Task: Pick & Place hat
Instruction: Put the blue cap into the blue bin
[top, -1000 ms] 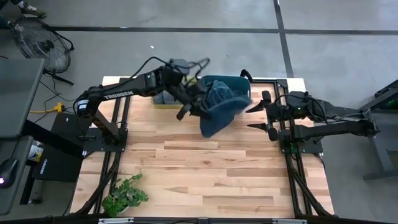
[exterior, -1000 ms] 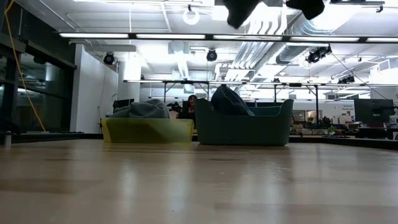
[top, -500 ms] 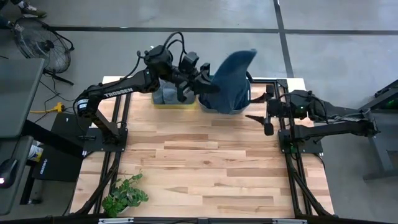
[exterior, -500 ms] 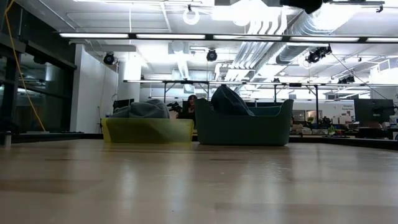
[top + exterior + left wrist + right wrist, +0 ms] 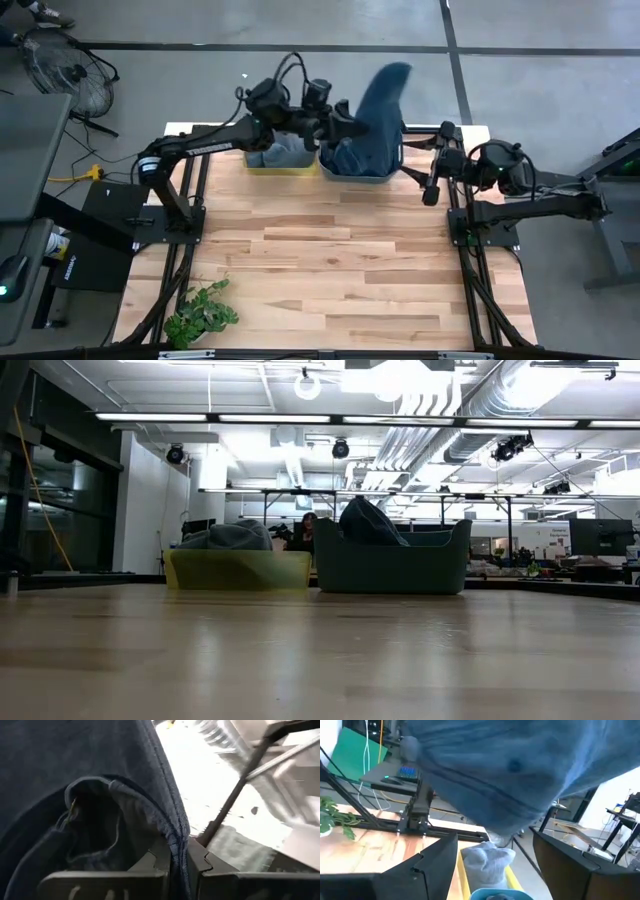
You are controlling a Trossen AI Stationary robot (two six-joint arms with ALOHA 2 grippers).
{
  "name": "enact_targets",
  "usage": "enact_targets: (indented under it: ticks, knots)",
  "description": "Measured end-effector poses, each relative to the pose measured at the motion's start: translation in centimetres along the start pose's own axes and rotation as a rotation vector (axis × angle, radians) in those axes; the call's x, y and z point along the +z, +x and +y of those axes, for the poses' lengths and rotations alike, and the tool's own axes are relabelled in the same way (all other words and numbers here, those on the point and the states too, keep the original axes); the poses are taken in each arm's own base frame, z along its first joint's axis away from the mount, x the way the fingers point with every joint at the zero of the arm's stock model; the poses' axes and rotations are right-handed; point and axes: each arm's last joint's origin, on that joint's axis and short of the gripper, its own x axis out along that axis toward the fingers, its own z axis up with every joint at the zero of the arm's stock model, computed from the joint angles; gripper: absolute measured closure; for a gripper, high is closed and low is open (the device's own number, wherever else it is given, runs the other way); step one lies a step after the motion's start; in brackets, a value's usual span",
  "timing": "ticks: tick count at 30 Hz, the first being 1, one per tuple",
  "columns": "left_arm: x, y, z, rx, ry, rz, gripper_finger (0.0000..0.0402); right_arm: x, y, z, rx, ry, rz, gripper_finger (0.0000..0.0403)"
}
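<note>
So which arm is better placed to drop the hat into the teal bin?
Left. The left gripper is shut on the blue hat above the teal bin; the right gripper waits open beside it.

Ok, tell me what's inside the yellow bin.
The yellow bin holds grey fabric, seemingly a hat, bulging above its rim. Anything beneath it is covered. The left tool holds a blue hat over the neighbouring teal bin.
</note>
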Motion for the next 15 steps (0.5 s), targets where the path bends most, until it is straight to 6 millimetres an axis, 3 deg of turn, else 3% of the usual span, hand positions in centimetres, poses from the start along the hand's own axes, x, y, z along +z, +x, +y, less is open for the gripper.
enact_targets:
  ticks: [7,15]
  knots:
    - [-2.6,1.1,3.2,-0.011,-0.144,0.081,0.0394,0.0,-1.9,-0.5,-0.054,0.089,0.019,0.0148]
    - [-2.9,0.7,4.7,-0.057,-0.234,0.173,0.0394,0.0,-6.1,-1.3,-0.090,0.191,-0.004,0.0148]
